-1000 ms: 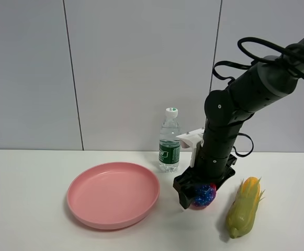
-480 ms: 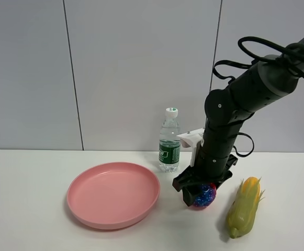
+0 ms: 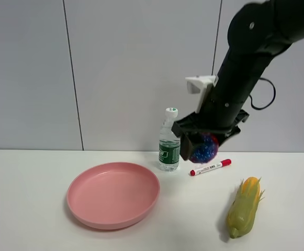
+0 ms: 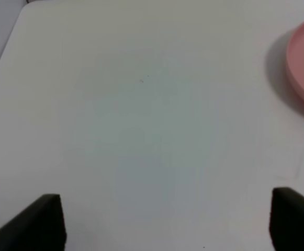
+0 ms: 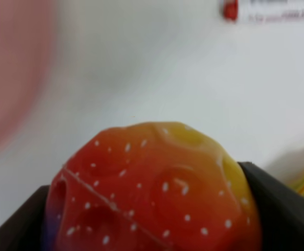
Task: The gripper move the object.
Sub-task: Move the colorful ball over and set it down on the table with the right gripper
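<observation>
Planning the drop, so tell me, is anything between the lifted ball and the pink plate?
Nothing sits squarely between them. The ball, held in the right fingers, hangs beside the water bottle, which stands behind the plate rim, close to the path.

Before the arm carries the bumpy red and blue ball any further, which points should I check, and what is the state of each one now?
1. Grip: the right gripper is shut on the bumpy red and blue ball, with a finger on each side: ok.
2. Height: the ball hangs clear of the white table: ok.
3. Neighbour: the clear plastic water bottle stands upright close beside the right gripper, on the plate's side; whether there is room to pass: cannot tell.
4. Possible landing place: the round pink plate holds nothing: ok.
5. Other arm: the left gripper is open over bare table, away from the ball: ok.
</observation>
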`<state>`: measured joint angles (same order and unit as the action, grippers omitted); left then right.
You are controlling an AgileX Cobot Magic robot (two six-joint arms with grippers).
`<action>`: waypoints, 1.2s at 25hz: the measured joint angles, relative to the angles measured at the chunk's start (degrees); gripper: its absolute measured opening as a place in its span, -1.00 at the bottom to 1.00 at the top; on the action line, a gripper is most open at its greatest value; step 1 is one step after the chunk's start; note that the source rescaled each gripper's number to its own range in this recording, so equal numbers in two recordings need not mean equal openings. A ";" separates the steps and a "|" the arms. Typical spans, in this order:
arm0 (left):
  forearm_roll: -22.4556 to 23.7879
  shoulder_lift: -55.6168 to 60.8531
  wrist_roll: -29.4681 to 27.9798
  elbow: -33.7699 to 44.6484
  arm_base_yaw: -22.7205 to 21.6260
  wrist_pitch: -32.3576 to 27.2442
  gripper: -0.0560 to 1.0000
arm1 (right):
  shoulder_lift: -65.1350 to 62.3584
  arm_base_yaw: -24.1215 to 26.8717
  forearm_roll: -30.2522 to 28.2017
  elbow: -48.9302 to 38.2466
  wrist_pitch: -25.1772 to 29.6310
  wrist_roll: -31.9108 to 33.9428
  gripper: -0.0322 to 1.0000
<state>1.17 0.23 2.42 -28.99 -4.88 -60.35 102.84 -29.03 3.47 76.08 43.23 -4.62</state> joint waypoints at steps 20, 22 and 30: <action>-0.06 0.00 0.00 0.00 0.00 0.00 1.00 | 22.76 -23.58 2.71 43.94 20.16 -9.74 -0.94; -0.06 0.00 0.00 0.00 0.00 0.00 1.00 | 26.20 -24.39 2.08 49.27 23.68 -8.74 -0.94; -0.06 0.00 0.00 0.00 0.00 0.00 1.00 | 33.06 -24.96 -3.78 58.77 26.34 -2.94 -0.94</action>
<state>1.11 0.23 2.42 -28.99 -4.88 -60.35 135.90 -53.99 -0.31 134.85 69.57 -7.56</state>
